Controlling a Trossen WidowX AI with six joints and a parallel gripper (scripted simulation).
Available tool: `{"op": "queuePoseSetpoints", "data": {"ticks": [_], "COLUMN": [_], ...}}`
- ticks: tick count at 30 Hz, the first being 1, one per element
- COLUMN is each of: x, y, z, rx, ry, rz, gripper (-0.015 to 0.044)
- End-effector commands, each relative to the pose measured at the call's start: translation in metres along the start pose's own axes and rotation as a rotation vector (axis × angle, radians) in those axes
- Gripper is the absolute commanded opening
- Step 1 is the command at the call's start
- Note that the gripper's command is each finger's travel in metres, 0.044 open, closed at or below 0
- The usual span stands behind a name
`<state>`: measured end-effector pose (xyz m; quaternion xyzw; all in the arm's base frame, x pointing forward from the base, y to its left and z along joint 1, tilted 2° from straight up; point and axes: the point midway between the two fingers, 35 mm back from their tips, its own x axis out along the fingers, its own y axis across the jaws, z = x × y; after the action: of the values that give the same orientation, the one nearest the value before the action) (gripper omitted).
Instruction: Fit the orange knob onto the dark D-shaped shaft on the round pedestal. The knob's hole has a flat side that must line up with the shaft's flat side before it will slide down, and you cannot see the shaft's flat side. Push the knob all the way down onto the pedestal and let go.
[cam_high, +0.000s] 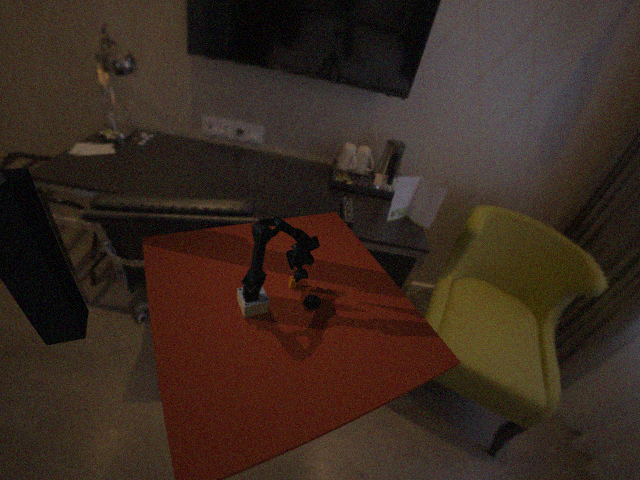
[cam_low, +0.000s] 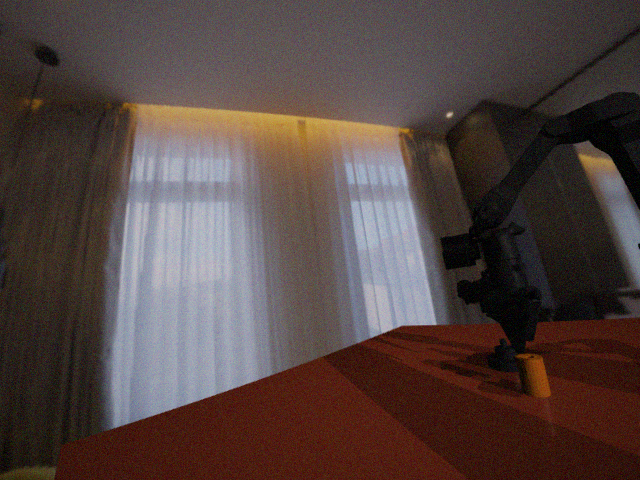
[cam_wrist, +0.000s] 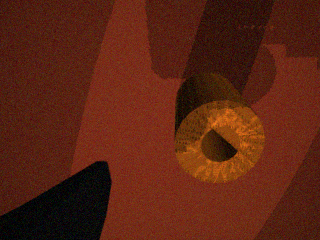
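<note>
One orange knob (cam_high: 293, 282) (cam_low: 534, 375) (cam_wrist: 220, 142) is being seen upright on the red table (cam_high: 305, 372) (cam_low: 289, 428) (cam_wrist: 130, 125), its long axis standing vertical (D-shaped hole facing up), near the round pedestal (cam_high: 311, 302) (cam_low: 502, 359). Nothing is being held by the wide-open gripper (cam_high: 300, 277) (cam_low: 518, 348).

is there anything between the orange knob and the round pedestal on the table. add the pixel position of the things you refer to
Nothing stands between the orange knob (cam_high: 292, 282) (cam_low: 534, 376) (cam_wrist: 250, 130) and the pedestal (cam_high: 311, 302) (cam_low: 500, 359); the top view shows only red tabletop (cam_high: 227, 372) (cam_low: 289, 423) (cam_wrist: 135, 125) with shadow across it.
</note>
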<state>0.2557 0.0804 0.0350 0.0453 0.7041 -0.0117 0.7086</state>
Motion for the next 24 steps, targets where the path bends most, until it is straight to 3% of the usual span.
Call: {"op": "queuePoseSetpoints", "data": {"ticks": [1,24], "x": [0.006,0.043], "y": [-0.001,0.000], "z": [0.000,0.002], "rx": [0.004,0.004], "ry": [-0.002,-0.002], "rz": [-0.004,-0.004], "gripper": [0.0440,0.0440]}}
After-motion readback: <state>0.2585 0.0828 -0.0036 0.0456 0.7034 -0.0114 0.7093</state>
